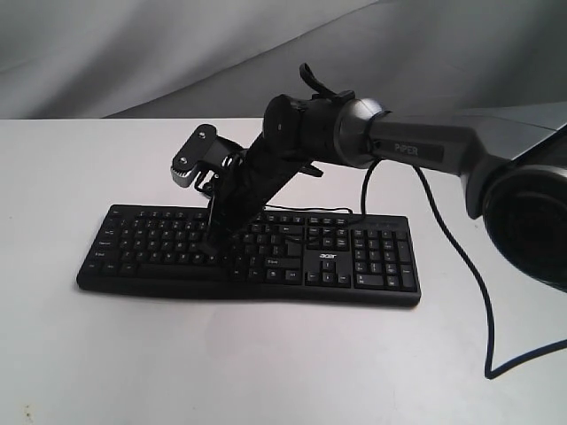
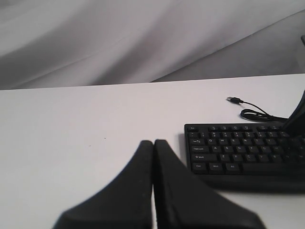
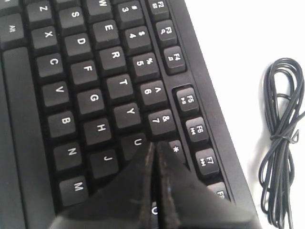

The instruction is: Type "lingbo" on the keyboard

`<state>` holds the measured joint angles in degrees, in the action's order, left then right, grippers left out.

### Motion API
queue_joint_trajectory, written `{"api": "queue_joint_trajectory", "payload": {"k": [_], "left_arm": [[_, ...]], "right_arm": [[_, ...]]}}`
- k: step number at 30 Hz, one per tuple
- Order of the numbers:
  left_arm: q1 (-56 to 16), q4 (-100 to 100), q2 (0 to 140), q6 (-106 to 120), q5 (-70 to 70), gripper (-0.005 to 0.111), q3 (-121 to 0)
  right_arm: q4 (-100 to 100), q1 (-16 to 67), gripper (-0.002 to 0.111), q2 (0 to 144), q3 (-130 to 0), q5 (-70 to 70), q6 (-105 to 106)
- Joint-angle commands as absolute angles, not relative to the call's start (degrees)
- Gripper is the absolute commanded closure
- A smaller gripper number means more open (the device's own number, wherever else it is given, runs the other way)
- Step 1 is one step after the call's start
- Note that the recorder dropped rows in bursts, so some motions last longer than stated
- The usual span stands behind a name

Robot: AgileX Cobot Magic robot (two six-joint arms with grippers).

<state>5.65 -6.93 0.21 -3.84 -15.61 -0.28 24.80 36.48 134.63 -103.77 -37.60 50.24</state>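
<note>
Exterior view: keyboard (image 1: 301, 264) laid across white desk (image 1: 266, 363), right hand (image 1: 211, 252) set on its middle letter rows, left wrist view: left hand (image 2: 153, 141) pressed together over bare desk, keyboard kept apart, right wrist view: right hand pressed together, tip placed beside U and 7 keys.

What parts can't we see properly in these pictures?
- Right wrist view: the right gripper covers the keys next to U, so the key at its tip cannot be told.
- Exterior view: the keyboard legends are too small to read, and the arm hides the middle keys.
- Left wrist view: the picture edge cuts off the keyboard's far end.
</note>
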Motion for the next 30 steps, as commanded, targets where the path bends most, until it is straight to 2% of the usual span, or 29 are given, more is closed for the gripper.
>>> {"api": "queue_joint_trajectory", "payload": {"k": [1,22,30], "left_arm": [[5.7,-6.7,0.0,-4.0,-15.2,0.106,0.0],[5.7,-6.7,0.0,-4.0,-15.2,0.106,0.0],[5.7,-6.7,0.0,-4.0,-15.2,0.106,0.0]], "right_arm": [[25.2,36.6,0.108,134.4,-104.1,-37.7,50.8],[25.7,36.4,0.108,136.4,-104.1,-38.3,50.6],[25.7,38.6,0.108,132.9,-104.1,-39.4,50.6]]}}
